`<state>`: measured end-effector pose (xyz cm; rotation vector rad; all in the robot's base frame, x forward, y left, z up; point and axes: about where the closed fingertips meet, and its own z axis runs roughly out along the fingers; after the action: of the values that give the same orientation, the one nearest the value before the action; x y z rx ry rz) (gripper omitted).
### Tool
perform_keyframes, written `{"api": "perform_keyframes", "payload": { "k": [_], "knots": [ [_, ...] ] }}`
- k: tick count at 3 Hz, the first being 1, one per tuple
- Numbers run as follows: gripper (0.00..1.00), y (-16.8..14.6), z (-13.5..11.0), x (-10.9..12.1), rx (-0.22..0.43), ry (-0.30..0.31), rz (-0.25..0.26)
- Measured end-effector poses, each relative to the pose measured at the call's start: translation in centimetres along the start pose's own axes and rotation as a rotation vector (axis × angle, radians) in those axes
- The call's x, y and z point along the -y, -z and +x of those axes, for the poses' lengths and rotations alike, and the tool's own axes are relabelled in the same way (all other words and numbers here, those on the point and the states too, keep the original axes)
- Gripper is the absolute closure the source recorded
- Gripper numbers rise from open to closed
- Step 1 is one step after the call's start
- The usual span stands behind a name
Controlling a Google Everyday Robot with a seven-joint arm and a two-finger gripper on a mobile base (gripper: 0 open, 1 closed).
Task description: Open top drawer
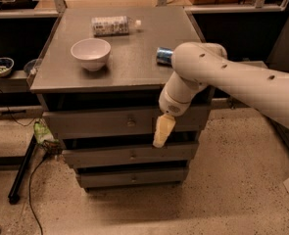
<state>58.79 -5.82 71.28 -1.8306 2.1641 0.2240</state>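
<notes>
The top drawer [95, 124] is the widest grey front of the cabinet, just under the top, with a small round knob [131, 123] at its centre. It looks closed, flush with the frame. My gripper [159, 137] hangs down from the cream arm [222, 77] in front of the drawer's right half. It is to the right of the knob and slightly below it, apart from it and holding nothing.
Two slimmer drawers, middle [105, 157] and bottom [109, 179], sit below. On the cabinet top [129, 75] stand a white bowl [90, 53], a lying bottle [112, 25] and a blue can [163, 55]. A black stand leg [21, 173] and cable lie on the floor at left.
</notes>
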Motion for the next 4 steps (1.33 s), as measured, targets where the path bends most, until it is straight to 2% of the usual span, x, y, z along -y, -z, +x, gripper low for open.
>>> {"api": "perform_keyframes", "payload": {
  "k": [1, 3, 4],
  "knots": [
    [0.0, -1.1, -1.2, 2.3, 0.027, -0.014, 0.017],
    [0.0, -1.4, -1.3, 2.6, 0.024, -0.001, 0.007],
    [0.0, -2.3, -1.0, 2.3, 0.034, 0.001, -0.024]
  ]
}}
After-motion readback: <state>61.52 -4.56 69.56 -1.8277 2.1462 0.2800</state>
